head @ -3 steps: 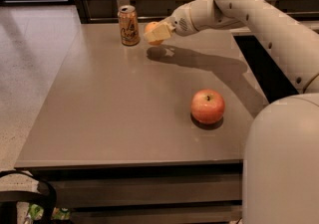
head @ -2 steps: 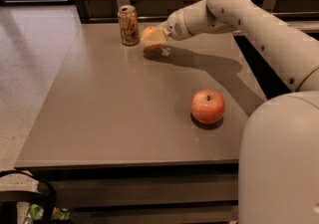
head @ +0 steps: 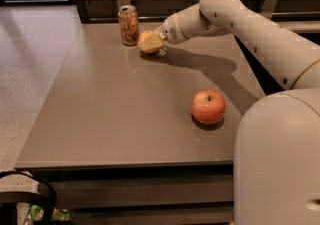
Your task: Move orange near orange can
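Grey-brown desk (head: 100,119) with three things on or just over it. At the far end the orange can (head: 129,25) stands upright. Just to its right is the gripper (head: 149,42), its cream fingers (head: 151,45) opening to let go of the orange (head: 144,35), so only the upper left of the fruit peeks out. The orange is low over the desk, close beside the can with a small gap; can't tell if it touches the surface. Red-pink apple (head: 208,106) sits well apart, toward the front right. White arm (head: 240,14) reaches in from the right.
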{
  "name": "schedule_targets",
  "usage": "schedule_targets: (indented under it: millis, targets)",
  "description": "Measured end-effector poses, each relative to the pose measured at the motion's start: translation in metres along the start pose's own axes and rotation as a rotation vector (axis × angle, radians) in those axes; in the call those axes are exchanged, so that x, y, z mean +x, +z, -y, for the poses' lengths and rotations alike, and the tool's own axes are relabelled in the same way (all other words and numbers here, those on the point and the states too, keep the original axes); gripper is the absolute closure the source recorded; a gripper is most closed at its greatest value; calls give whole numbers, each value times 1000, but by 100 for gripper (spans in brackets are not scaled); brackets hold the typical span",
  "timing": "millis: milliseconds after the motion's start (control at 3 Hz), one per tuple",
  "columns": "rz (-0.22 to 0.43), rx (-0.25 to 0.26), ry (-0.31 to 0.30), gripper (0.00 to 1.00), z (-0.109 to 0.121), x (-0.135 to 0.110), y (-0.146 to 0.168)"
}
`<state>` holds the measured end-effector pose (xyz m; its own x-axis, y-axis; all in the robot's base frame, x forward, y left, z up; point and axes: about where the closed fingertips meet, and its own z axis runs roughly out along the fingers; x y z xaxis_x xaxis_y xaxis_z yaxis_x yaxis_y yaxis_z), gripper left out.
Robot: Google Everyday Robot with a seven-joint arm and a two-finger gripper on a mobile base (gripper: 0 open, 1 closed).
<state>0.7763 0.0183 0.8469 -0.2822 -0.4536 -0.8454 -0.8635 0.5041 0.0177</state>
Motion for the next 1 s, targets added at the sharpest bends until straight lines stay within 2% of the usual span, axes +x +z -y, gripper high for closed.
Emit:
schedule_targets:
  millis: [1000]
  targets:
    - [-4, -13, 1, 0, -4, 1, 9]
